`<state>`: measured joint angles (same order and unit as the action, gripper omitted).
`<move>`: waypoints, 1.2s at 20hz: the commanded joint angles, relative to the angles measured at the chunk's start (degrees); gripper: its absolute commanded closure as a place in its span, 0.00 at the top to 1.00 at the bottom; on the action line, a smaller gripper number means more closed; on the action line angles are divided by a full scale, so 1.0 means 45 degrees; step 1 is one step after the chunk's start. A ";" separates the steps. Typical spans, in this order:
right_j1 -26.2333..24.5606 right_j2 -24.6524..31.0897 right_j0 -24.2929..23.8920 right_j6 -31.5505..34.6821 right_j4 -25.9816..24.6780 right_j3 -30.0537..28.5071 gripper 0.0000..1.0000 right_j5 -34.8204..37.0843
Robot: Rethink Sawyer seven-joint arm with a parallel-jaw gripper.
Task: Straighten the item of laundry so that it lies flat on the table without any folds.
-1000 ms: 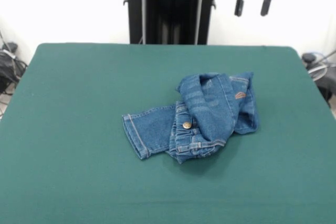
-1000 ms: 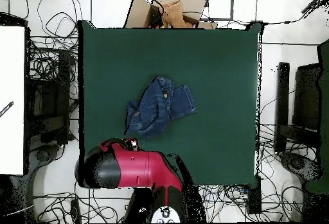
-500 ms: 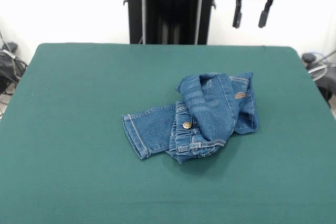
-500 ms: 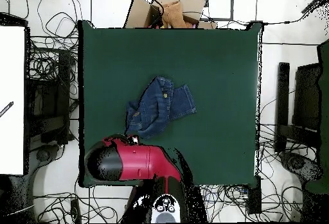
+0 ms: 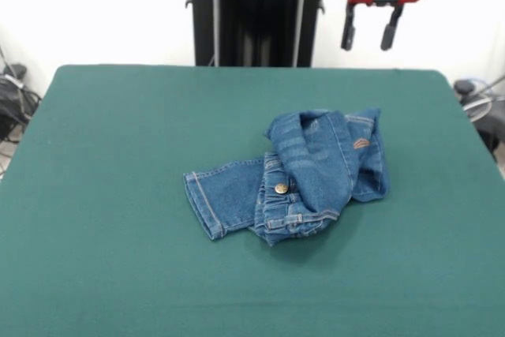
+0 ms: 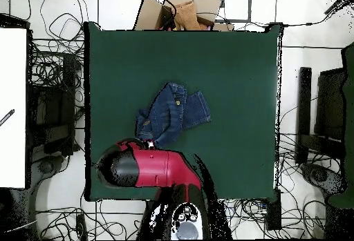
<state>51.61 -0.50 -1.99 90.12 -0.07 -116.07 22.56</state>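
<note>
The tool (image 5: 366, 29) hangs high above the far edge of the counter (image 5: 118, 140), its 2 dark fingers (image 5: 347, 31) pointing straight down with a clear wide gap between them and nothing held. It sits under a red housing, well apart from the cloth below and touching nothing. In the overhead view the red and black arm (image 6: 148, 169) covers the counter's edge nearest the robot, and its tip reaches just to the nearest fringe of the jeans (image 6: 169, 114), so the tool itself is hidden there. The jeans (image 5: 296, 175) lie crumpled a little off the middle of the dark green counter, bunched into a heap instead of spread flat. In the front view 1 leg (image 5: 221, 195) runs out flat to the left, its hem with tan stitching at the end. The gathered waistband with its brass button (image 5: 281, 188) sits at the front of the heap, and the other leg is doubled back over the top toward the right, showing faded pale patches and a small tan stitched mark. The cloth around the heap looks smooth and plain.
</note>
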 commanded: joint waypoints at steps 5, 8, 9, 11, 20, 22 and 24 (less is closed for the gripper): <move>-0.0763 0.0530 -0.0681 0.2010 0.0397 0.1124 1.00 -0.0156; -0.1160 0.0586 -0.0838 0.1976 0.0379 0.1496 1.00 -0.0226; -0.1283 0.0590 -0.0878 0.1991 0.0383 0.1596 1.00 -0.0246; -0.1529 0.0501 -0.0889 0.2024 0.0347 0.1893 1.00 -0.0182; -0.2905 0.0791 -0.1467 0.1862 0.0411 0.2910 1.00 -0.0286; -0.3206 0.0575 -0.1326 0.1892 0.0205 0.3218 1.00 -0.0480; -0.3483 0.0539 -0.1296 0.1930 0.0098 0.3363 1.00 -0.0748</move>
<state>40.89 -0.50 -7.24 90.12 -0.08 -104.94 22.51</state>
